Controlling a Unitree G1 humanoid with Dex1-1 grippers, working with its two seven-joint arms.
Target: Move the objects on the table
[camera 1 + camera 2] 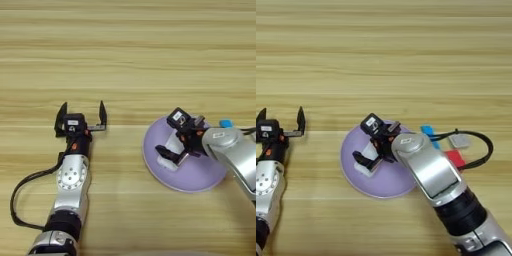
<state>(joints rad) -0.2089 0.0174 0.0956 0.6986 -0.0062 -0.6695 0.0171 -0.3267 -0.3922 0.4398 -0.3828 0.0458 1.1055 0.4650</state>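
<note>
White flat bar [367, 159] lies on the round lilac plate [356, 175] inside the right claw's [375, 146] open fingers, small red cube [456, 159] waits, left claw [81, 116] open, empty.

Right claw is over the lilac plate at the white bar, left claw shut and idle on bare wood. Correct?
Not quite: the left claw is open, fingers spread wide, in the left eye view. The rest holds: the right claw is over the lilac plate at the white bar.
</note>
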